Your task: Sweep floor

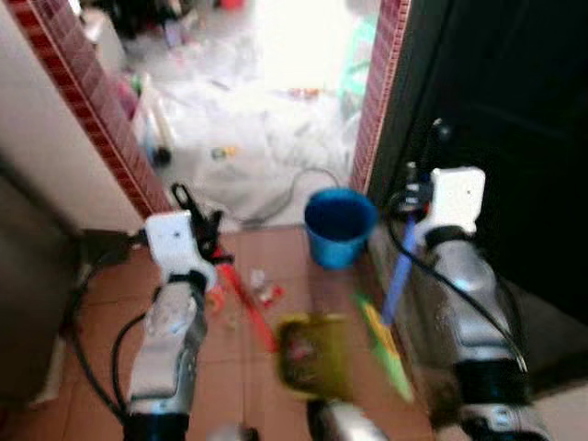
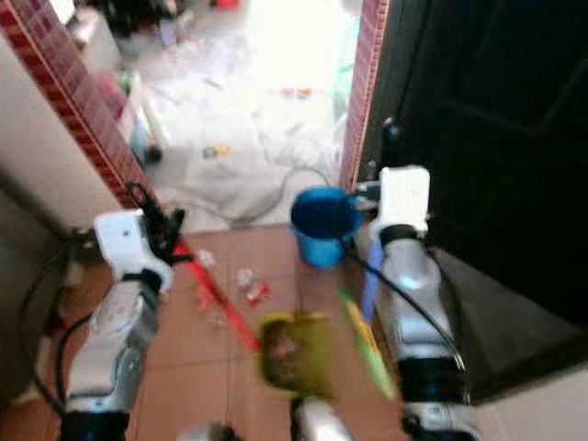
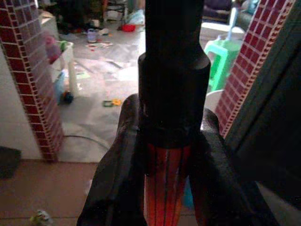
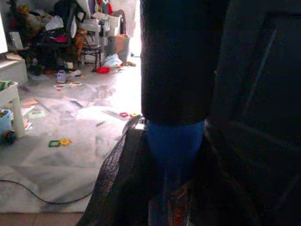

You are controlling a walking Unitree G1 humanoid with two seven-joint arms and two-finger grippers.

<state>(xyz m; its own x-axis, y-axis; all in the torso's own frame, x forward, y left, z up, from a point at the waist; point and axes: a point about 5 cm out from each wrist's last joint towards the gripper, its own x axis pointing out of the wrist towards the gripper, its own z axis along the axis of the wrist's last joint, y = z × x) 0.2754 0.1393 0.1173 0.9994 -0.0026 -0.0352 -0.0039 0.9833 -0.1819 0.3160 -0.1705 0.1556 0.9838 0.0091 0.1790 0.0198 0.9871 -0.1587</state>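
Brown floor tiles [image 1: 266, 377] cover the near part of the room, and the head views are a bit blurry. Close to the robot, a yellow-green dustpan [image 1: 310, 354] rests on the tiles with some bits of dirt in it. A red handle [image 1: 246, 306] runs from the dustpan up to the left gripper [image 1: 195, 213]. In the left wrist view, the two black fingers [image 3: 117, 179] are squeezed tight on this red handle, just under its black end cap.

Just right of the dustpan is a green broom head [image 1: 384, 344], I think, though it is too blurry to be sure. Its blue handle [image 1: 401, 266] goes up to the right gripper [image 1: 423, 195]. The right wrist view shows the fingers [image 4: 122, 183] closed on the blue handle, below a black grip.

Small scraps of trash [image 1: 262, 287] lie on the tiles between the left arm and the dustpan. A little farther, a blue bucket [image 1: 339, 225] stands by the right side of the doorway, next to a red brick post [image 1: 378, 87]. A dark door [image 1: 505, 138] stands on the right.

Past the doorway, the floor turns pale grey [image 1: 248, 138]. A dark cable [image 1: 289, 188] curls across it. Toys and papers are scattered about, and a green stool [image 3: 223, 59] stands far back.
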